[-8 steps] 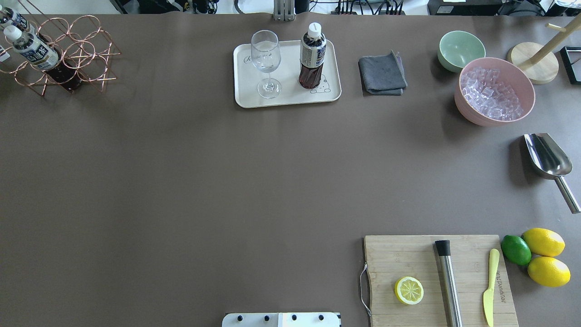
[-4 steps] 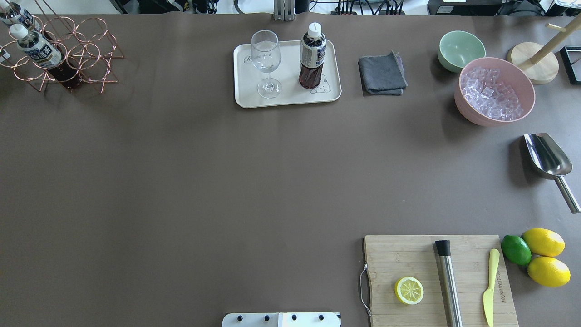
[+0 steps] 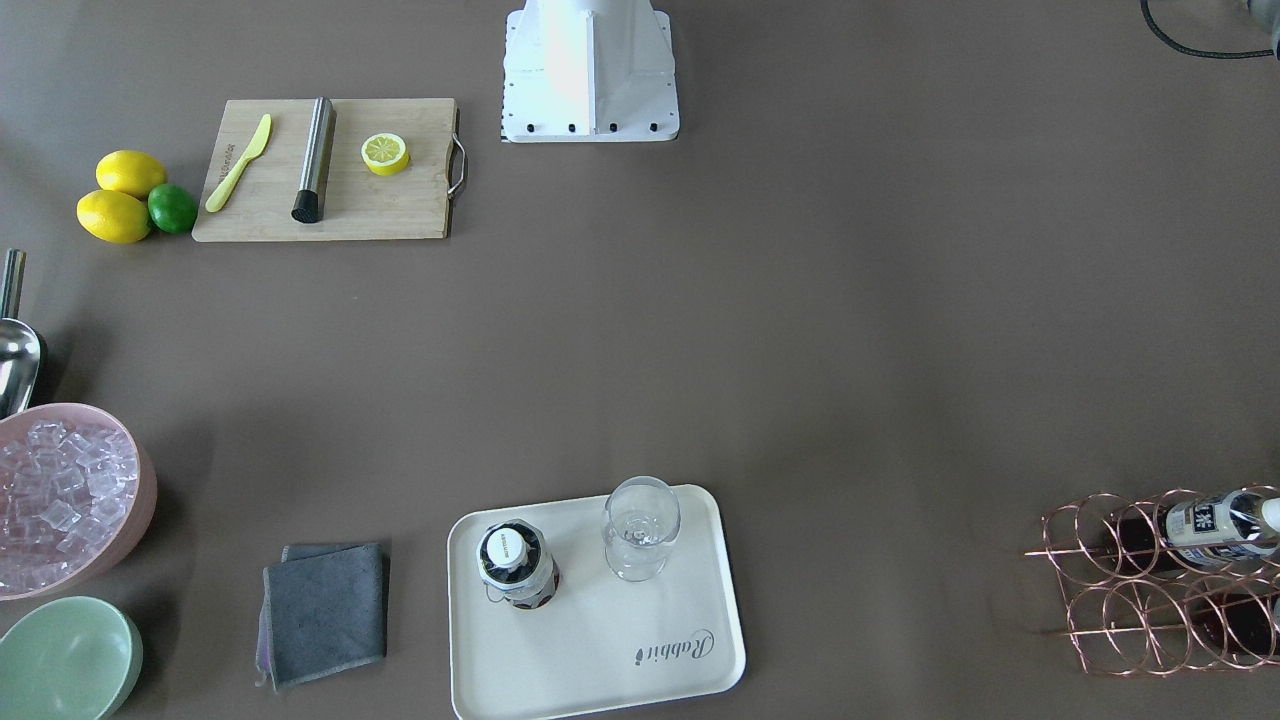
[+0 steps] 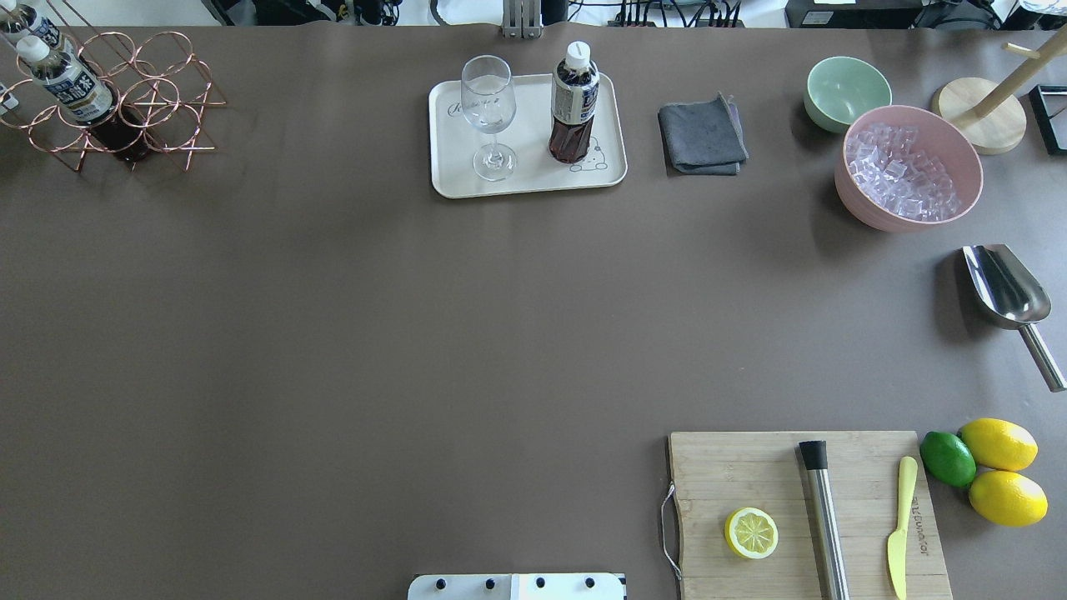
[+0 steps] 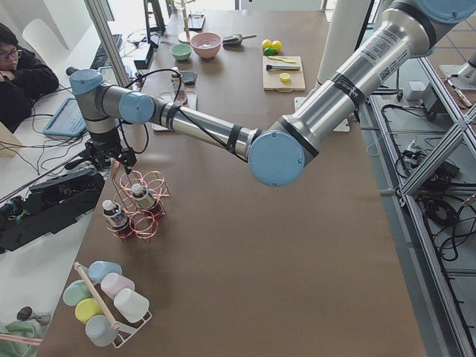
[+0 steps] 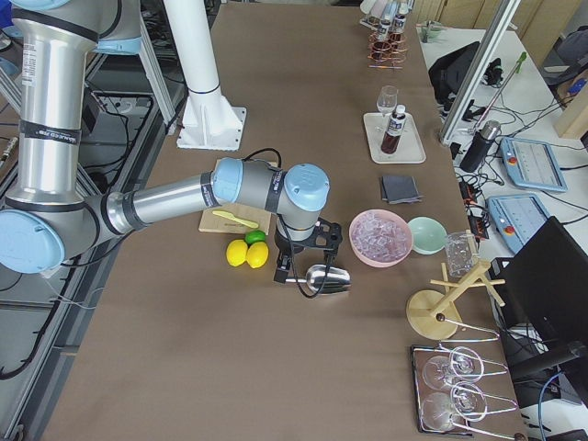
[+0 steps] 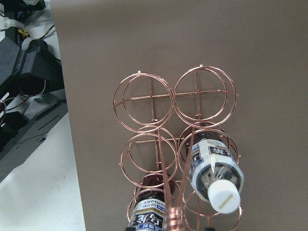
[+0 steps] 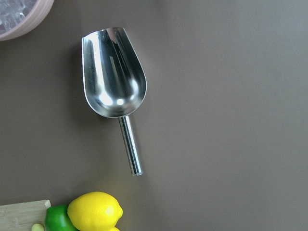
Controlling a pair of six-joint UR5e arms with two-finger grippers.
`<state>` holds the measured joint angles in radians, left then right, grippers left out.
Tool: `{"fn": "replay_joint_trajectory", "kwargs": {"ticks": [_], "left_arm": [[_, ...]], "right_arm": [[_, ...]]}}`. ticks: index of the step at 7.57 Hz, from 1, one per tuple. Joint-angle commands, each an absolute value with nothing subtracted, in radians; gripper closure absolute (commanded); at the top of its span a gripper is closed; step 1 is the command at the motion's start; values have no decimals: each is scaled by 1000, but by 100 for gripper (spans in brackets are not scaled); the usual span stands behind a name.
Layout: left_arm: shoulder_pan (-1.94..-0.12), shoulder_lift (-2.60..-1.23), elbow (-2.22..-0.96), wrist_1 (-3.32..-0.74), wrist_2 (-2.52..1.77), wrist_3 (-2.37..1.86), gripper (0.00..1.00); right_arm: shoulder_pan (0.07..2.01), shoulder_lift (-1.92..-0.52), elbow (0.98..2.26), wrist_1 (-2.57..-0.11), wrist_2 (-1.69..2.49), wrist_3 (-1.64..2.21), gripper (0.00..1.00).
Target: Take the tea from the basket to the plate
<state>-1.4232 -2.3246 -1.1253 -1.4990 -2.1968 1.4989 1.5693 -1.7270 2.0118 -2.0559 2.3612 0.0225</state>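
One tea bottle (image 4: 573,104) stands upright on the cream plate (image 4: 450,179), beside a wine glass (image 4: 488,112); it also shows in the front view (image 3: 515,563). The copper wire basket (image 4: 158,92) sits at the far left corner and holds two more tea bottles (image 7: 214,168) (image 7: 149,216). Its tall handle (image 7: 175,219) rises to the bottom edge of the left wrist view. My left gripper (image 5: 123,160) is right above the basket (image 5: 141,216), at the handle's top; I cannot tell its state. My right gripper (image 6: 296,266) hovers over the steel scoop (image 8: 113,74); it is open.
A grey cloth (image 4: 702,137), a green bowl (image 4: 846,92) and a pink bowl of ice (image 4: 909,167) lie right of the plate. A cutting board (image 4: 800,508) with a lemon half, muddler and knife is near right, next to lemons and a lime (image 4: 946,458).
The basket with its two bottles has shifted a little toward the far edge and changed its tilt. Nothing else on the table moved.
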Motion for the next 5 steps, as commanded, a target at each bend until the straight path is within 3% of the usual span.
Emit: {"fn": "replay_joint_trajectory", "kwargs": {"ticks": [1,5], "left_arm": [[-1425,-2315,-1127,-1485,-2195,1525,3],[-1489,-2324,-1219,-1320,-2192,1531,3]], "right_arm": [[1572,-1732,2016,-2072,2352,21,0],[1569,-1729,2025,-2077,2355,21,0]]}}
